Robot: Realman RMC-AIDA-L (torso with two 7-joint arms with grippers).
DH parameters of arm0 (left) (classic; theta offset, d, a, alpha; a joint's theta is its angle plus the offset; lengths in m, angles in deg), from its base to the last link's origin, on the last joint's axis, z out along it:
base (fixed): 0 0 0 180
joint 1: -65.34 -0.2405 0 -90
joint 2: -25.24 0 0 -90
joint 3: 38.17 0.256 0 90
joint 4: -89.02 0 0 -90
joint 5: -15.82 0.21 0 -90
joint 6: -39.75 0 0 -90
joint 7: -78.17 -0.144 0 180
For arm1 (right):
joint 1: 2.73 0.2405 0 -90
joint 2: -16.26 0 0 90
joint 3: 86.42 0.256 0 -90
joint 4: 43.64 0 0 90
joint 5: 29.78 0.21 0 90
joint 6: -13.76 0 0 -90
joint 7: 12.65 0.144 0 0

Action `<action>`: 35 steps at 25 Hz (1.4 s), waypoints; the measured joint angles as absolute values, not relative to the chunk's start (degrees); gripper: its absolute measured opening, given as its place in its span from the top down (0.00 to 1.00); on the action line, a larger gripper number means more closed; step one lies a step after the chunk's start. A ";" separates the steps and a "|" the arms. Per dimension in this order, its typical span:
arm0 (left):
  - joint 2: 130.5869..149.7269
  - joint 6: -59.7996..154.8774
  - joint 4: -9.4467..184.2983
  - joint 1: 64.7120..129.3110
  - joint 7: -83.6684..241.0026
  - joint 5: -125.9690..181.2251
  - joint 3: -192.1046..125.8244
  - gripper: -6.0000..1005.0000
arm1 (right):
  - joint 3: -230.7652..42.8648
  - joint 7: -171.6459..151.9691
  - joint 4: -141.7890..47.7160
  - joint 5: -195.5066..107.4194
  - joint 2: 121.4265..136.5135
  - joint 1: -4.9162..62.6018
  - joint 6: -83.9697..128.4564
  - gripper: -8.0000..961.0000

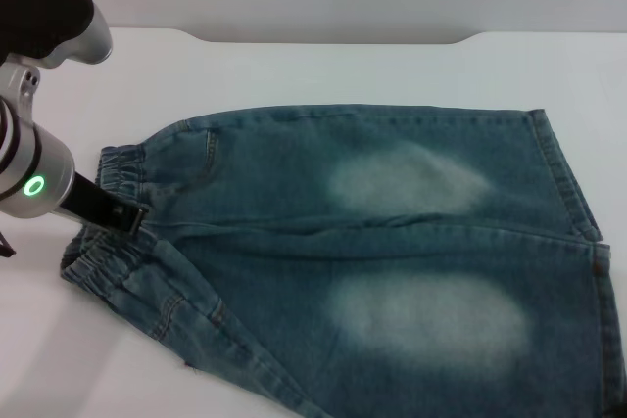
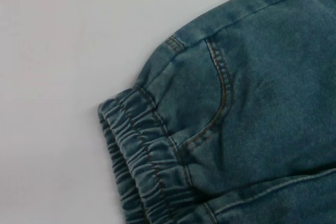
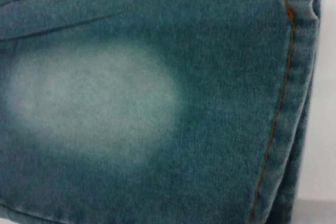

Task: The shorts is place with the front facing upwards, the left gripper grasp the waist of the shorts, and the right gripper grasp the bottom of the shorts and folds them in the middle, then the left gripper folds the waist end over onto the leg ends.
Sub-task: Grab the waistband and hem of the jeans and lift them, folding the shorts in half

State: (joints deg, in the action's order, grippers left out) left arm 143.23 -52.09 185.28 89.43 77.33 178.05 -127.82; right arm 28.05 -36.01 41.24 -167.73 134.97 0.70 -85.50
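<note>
Resting my left gripper at the waist midpoint, fingers seemingly pinched on the band though partly hidden, shorts spread flat beyond it on the white table, leg hems farthest away.

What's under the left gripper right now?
The left gripper is down on the waist of the shorts, mid-band. Ruched elastic shows either side; the denim beneath the tip is covered.

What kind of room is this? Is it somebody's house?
Probably a robot test bench, not a home: a bare white table, one pair of shorts spread flat, and the left gripper at the waist.
</note>
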 joint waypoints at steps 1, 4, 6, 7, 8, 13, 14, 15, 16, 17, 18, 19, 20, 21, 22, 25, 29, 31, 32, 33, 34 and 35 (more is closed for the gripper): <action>143.23 -52.09 185.28 89.43 77.33 178.05 -127.82 0.95 | 28.03 -36.12 41.25 -167.74 134.97 0.67 -85.50 0.91; 143.21 -52.10 185.26 89.40 77.28 178.06 -127.82 0.95 | 27.94 -36.58 41.45 -167.77 135.00 0.50 -85.53 0.95; 143.20 -52.10 185.25 89.33 77.26 178.06 -127.82 0.95 | 27.94 -36.60 41.45 -167.77 135.00 0.50 -85.53 0.97; 143.19 -52.10 185.25 89.25 77.25 178.06 -127.82 0.95 | 27.93 -36.61 41.49 -167.75 135.00 0.53 -85.53 0.98; 143.19 -52.08 185.27 89.20 77.25 178.06 -127.82 0.95 | 27.92 -36.63 41.58 -167.63 135.00 0.58 -85.53 0.99; 143.19 -51.69 185.36 88.98 77.23 178.02 -128.07 0.95 | 27.88 -36.76 44.94 -165.98 135.16 0.46 -85.54 0.99; 143.19 -51.61 185.37 88.96 77.22 178.01 -128.14 0.95 | 27.80 -36.80 46.15 -164.72 135.16 0.45 -85.33 0.99; 143.19 -51.50 185.37 88.94 77.21 178.01 -128.20 0.95 | 27.80 -36.80 46.15 -164.72 135.16 0.45 -85.33 0.99; 143.19 -51.38 185.37 88.93 77.21 178.00 -128.23 0.95 | 27.80 -36.83 46.57 -164.17 135.14 0.56 -85.22 0.99; 143.19 -51.22 185.35 88.90 77.21 177.99 -128.25 0.95 | 27.84 -36.93 46.74 -163.92 135.13 0.70 -85.15 0.99; 143.19 -51.15 185.35 88.90 77.20 177.99 -128.26 0.95 | 27.97 -37.07 46.91 -163.51 135.12 0.93 -85.01 0.99; 143.19 -51.00 185.36 88.87 77.21 177.97 -128.34 0.95 | 28.11 -37.21 46.97 -163.14 135.11 1.12 -84.88 0.99; 143.19 -51.00 185.36 88.87 77.21 177.97 -128.34 0.95 | 28.23 -37.29 47.05 -162.41 135.11 1.26 -84.72 0.99; 143.19 -50.81 185.39 88.80 77.21 177.96 -128.49 0.95 | 28.34 -37.35 47.12 -161.90 135.10 1.36 -84.62 0.99; 143.19 -50.68 185.42 88.71 77.22 177.97 -128.63 0.95 | 28.55 -37.40 47.43 -161.02 135.08 1.45 -84.46 0.99; 143.19 -50.11 185.80 88.21 77.22 177.96 -129.08 0.95 | 29.81 -37.74 49.30 -159.56 135.03 1.51 -84.01 0.99; 143.19 -48.46 185.94 87.65 77.24 177.96 -129.29 0.95 | 32.46 -38.53 52.97 -157.75 135.12 1.38 -83.22 0.99; 143.19 -47.36 185.94 87.26 77.24 177.97 -129.61 0.95 | 34.12 -39.16 54.85 -155.68 135.14 0.99 -82.33 0.99; 143.19 -46.98 185.94 87.16 77.24 177.97 -129.70 0.95 | 34.77 -39.39 55.47 -155.25 135.15 0.89 -82.02 0.99; 143.19 -46.32 185.98 86.92 77.23 177.98 -129.89 0.95 | 35.77 -39.73 56.21 -155.02 135.19 0.71 -81.41 0.99; 143.18 -45.28 186.19 86.48 77.11 177.98 -130.27 0.95 | 36.67 -40.09 56.82 -154.95 135.21 0.56 -80.82 0.99; 143.18 -45.28 186.19 86.48 77.11 177.98 -130.27 0.95 | 37.49 -40.49 57.24 -154.94 135.23 0.42 -80.16 0.99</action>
State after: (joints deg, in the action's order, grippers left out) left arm 143.18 -45.28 186.19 86.48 77.11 177.98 -130.27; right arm 37.49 -40.49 57.24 -154.94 135.23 0.42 -80.16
